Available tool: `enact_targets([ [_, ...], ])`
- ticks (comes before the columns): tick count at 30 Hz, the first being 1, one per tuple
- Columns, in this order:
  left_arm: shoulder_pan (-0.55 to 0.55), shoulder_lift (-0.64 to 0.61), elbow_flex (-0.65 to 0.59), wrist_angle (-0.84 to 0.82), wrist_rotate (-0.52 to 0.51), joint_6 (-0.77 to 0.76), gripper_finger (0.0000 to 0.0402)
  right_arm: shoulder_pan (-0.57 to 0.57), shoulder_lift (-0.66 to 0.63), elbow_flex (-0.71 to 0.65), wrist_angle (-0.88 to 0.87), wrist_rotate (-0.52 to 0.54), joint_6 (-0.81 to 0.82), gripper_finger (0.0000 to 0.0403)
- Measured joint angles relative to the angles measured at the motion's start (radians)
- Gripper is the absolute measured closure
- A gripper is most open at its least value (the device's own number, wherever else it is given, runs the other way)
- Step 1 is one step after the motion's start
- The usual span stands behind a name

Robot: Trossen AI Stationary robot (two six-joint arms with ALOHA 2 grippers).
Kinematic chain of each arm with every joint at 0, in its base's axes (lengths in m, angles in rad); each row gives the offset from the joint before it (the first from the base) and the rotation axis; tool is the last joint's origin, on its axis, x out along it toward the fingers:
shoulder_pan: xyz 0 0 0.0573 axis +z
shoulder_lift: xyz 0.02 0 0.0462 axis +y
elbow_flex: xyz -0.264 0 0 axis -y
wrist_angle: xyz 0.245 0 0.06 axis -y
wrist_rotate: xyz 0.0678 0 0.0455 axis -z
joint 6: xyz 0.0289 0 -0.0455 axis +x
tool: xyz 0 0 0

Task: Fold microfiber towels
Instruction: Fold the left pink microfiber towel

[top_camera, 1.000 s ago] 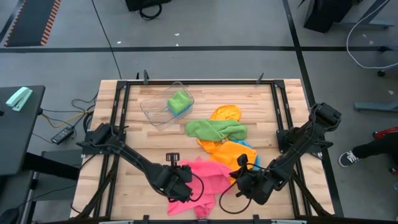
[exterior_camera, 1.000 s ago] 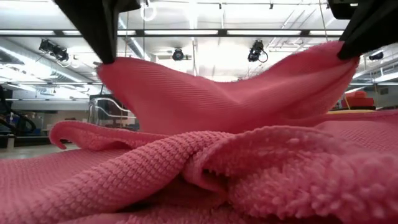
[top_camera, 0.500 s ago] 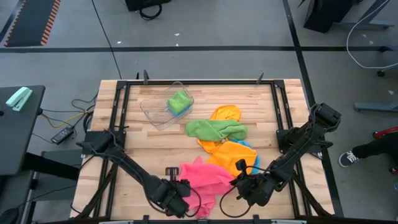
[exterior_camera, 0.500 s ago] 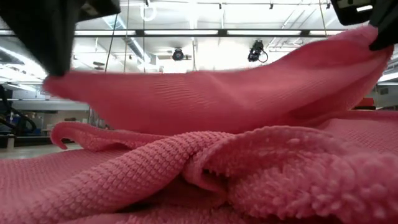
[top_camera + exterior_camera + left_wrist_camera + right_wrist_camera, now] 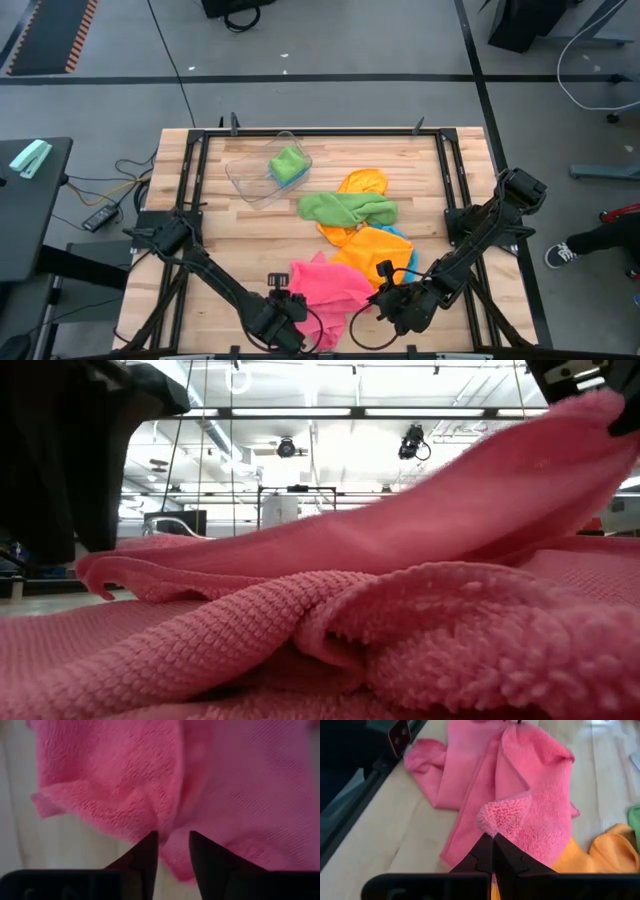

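Observation:
A pink microfiber towel (image 5: 325, 283) lies crumpled near the table's near edge, between my two grippers. My left gripper (image 5: 171, 847) stands open, pointing down over the towel's near left edge (image 5: 165, 840). My right gripper (image 5: 493, 840) is shut on the towel's right corner, which it keeps raised (image 5: 590, 420). The rest of the towel slopes down to the left onto its own folds (image 5: 130, 565). Farther back lie a green towel (image 5: 347, 208) and orange towels (image 5: 368, 250). My right gripper pinches a fluffy corner of the pink towel (image 5: 496, 822) between its two shut fingers, slanting down from the table's right. That corner is lifted, and the cloth runs slack from it down to the heap on the table. Whether my left gripper's open fingers touch the towel I cannot tell.
A clear tub (image 5: 250, 178) holding a folded green towel (image 5: 288, 163) stands at the far left. A second orange towel (image 5: 363, 184) and a bit of blue cloth (image 5: 405, 240) lie by the green one. Black rails frame the tabletop (image 5: 195, 200).
My left gripper has gone down and toward the table's near edge, then opened and let go of the pink towel's left corner. That corner, held up a second ago, has fallen onto the heap. The right corner stays raised in my right gripper.

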Motion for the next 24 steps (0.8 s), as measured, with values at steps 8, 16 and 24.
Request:
enact_targets([
  [8,-0.019,0.002,-0.007,0.015,-0.024,-0.120,0.0201,0.000,0.004,0.000,0.004,0.002,0.038,0.0390],
  [16,-0.049,0.049,-0.008,0.013,-0.132,-0.236,0.0216,-0.006,0.005,0.000,0.002,0.006,0.043,0.0390],
  [24,-0.054,0.069,-0.008,0.002,-0.169,-0.283,0.0270,-0.014,0.005,0.000,0.005,0.012,0.048,0.0390],
])
